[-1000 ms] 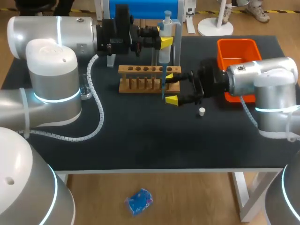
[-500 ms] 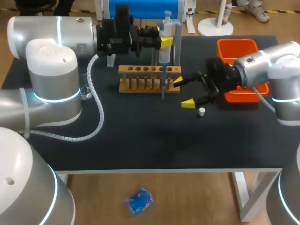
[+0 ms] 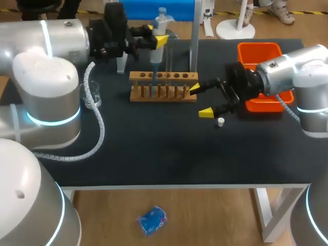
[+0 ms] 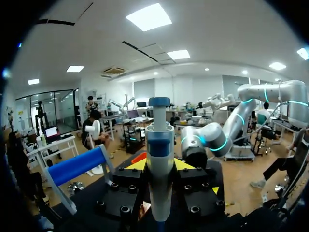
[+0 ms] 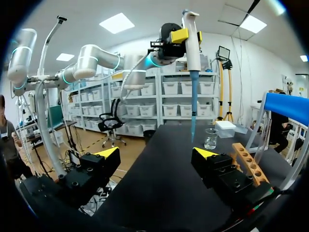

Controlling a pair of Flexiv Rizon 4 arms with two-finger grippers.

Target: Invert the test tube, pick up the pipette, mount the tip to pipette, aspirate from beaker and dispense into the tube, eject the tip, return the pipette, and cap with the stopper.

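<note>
The long blue tip (image 3: 153, 77) may strike the rack (image 3: 163, 86) if the pipette (image 3: 158, 32) drops or tilts in the grip. The left gripper (image 4: 160, 165) clamps the pipette's white-and-blue body between its fingers, with the tip hanging below them. The right gripper (image 3: 200, 101) stands wide and empty, with the small white stopper (image 3: 221, 122) just beside one finger.

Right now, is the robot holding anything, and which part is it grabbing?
Yes. The left gripper holds the pipette by its upper body, just below the top; its blue tip points down. The right gripper is open and empty.
</note>
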